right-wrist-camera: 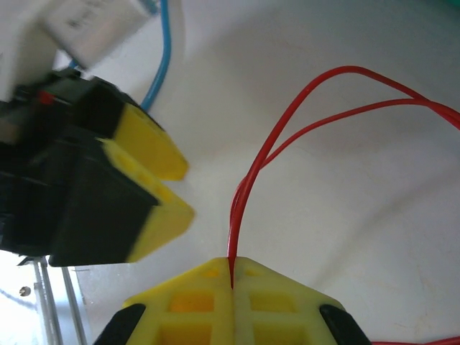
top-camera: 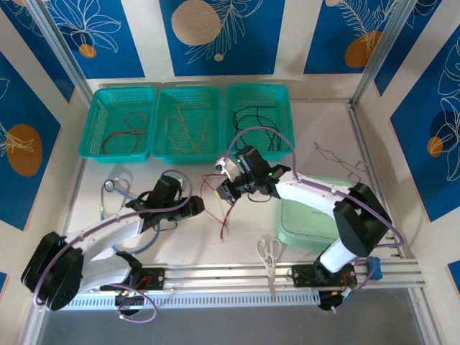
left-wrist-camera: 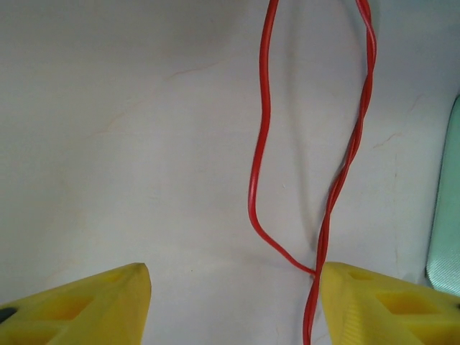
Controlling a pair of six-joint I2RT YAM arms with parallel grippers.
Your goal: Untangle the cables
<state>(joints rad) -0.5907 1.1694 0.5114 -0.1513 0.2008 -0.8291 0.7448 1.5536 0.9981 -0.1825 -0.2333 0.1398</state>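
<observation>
Two red cables (right-wrist-camera: 287, 122) run twisted together from my right gripper (right-wrist-camera: 231, 277), whose jaws are shut on them. In the top view that gripper (top-camera: 230, 192) holds them above the table's middle, and their ends (top-camera: 224, 224) trail toward the front. My left gripper (left-wrist-camera: 233, 287) is open. The twisted red pair (left-wrist-camera: 352, 144) passes between its fingers, close against the right fingertip (left-wrist-camera: 359, 295). A single red strand (left-wrist-camera: 255, 158) loops out to the left. From above, the left gripper (top-camera: 192, 207) sits just left of the hanging cables.
Three green baskets stand at the back: the left one (top-camera: 97, 115) holds red cables, the middle (top-camera: 188, 93) tan ones, the right (top-camera: 284, 100) black ones. A blue stethoscope (top-camera: 113, 188) lies at left, scissors (top-camera: 269, 251) at the front, and a pale green lid (top-camera: 309, 219) at right.
</observation>
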